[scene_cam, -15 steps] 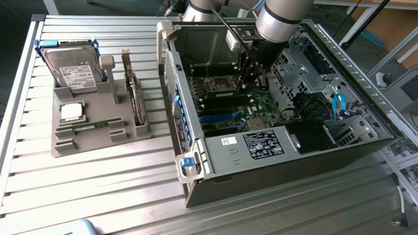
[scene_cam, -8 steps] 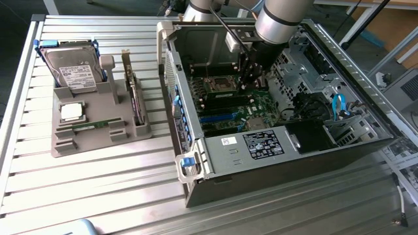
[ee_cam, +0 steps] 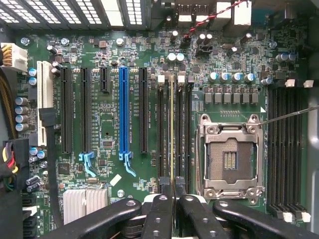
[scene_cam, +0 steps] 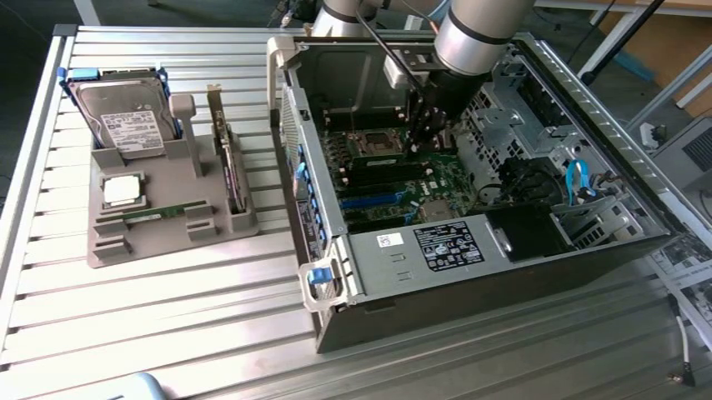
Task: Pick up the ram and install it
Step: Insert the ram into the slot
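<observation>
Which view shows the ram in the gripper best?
The wrist view: the ram runs edge-on as a thin pale line from the gripper along the memory slots beside the processor socket. In the exterior view the gripper reaches into the case, hiding it.

Silvery grey tubular arm [scene_cam: 481, 29] ringed by a dark band, ending in a black hand [ee_cam: 172, 195] with screw-studded links.

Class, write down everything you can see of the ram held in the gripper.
The ram appears edge-on as a thin, pale yellowish line, so its faces, chips and label are hidden. It runs parallel to the black memory slots beside the open processor socket on the green motherboard. The gripper is shut on it, one finger on each side. Whether it sits in a slot cannot be told.
</observation>
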Motion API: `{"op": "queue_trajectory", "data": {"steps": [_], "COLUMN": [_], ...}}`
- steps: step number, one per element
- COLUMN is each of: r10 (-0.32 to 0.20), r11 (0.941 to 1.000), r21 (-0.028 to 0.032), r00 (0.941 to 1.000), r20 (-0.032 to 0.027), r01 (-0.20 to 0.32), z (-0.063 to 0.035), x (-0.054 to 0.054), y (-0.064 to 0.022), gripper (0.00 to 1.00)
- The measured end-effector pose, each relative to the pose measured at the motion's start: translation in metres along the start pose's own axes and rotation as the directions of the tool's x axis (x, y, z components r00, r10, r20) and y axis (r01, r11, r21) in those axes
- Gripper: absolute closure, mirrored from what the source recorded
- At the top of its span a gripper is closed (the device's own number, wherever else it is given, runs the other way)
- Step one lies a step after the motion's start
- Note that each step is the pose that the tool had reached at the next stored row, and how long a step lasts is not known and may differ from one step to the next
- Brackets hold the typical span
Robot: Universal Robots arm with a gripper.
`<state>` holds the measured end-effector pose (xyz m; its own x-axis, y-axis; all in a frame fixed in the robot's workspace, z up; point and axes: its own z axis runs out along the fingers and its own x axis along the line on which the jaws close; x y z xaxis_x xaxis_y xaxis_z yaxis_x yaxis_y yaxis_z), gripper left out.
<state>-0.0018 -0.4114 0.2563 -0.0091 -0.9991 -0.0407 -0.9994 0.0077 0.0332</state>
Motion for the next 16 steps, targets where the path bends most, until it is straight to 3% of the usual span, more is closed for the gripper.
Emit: {"op": "queue_trajectory", "data": {"steps": [16], "r10": [0.000], "r11": [1.0000], "r21": [0.0000], "r00": [1.0000], "r20": [0.0002], "r01": [0.000], "z": [-0.0002], "x": [0.0070], "y": [0.0000], "gripper": [0.88]}}
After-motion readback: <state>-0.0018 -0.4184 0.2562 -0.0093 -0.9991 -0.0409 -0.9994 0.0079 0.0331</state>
